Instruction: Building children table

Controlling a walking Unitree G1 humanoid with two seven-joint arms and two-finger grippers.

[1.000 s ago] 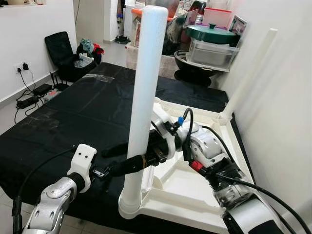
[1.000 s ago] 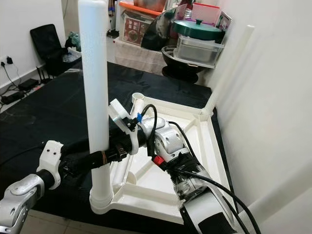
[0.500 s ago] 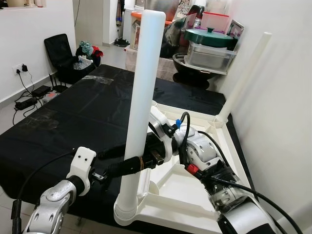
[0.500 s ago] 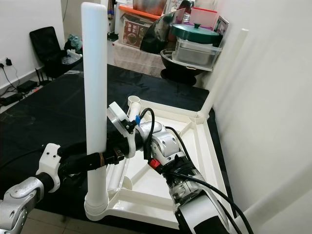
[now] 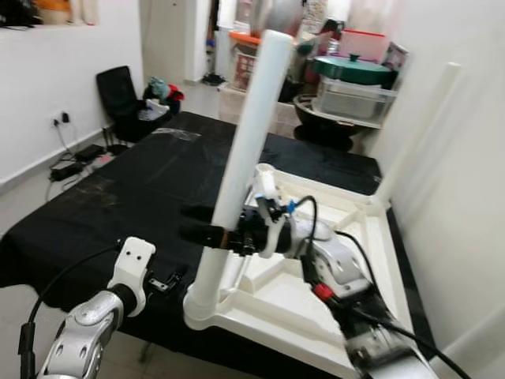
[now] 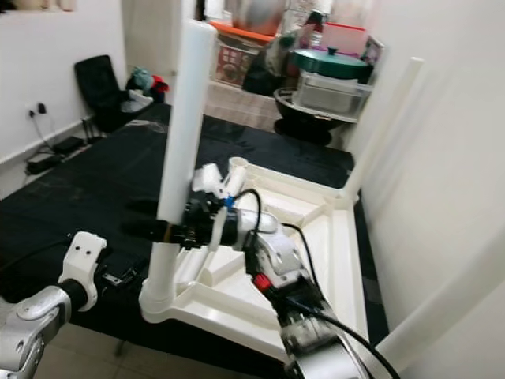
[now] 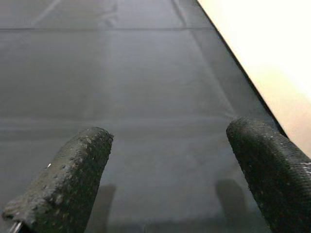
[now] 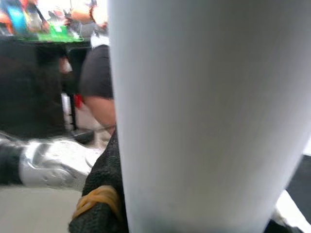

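Note:
The white children's table top [image 5: 278, 322] lies upside down on a black-covered table [image 5: 142, 174]. A long white leg [image 5: 245, 134] stands in its near left corner socket, leaning with its top to the right. My right gripper [image 5: 207, 234] is shut on this leg low down; in the right wrist view the leg [image 8: 204, 111] sits tight against a finger [image 8: 99, 204] with a yellow band. My left gripper [image 5: 170, 280] hovers open over the black cloth left of the leg, fingers [image 7: 73, 165] spread. A second leg [image 5: 418, 126] stands at the far right corner.
A white wall [image 5: 465, 174] runs close along the right of the table. Pots and plastic boxes [image 5: 351, 75] are stacked behind it. A black chair [image 5: 118, 87] and cables [image 5: 79, 154] are on the floor at the left. A short white tube end [image 5: 264, 170] rises behind my right wrist.
The view has shifted and blurred. The near leg now leans more to the right. My left gripper, which was low left of the leg before, has barely moved.

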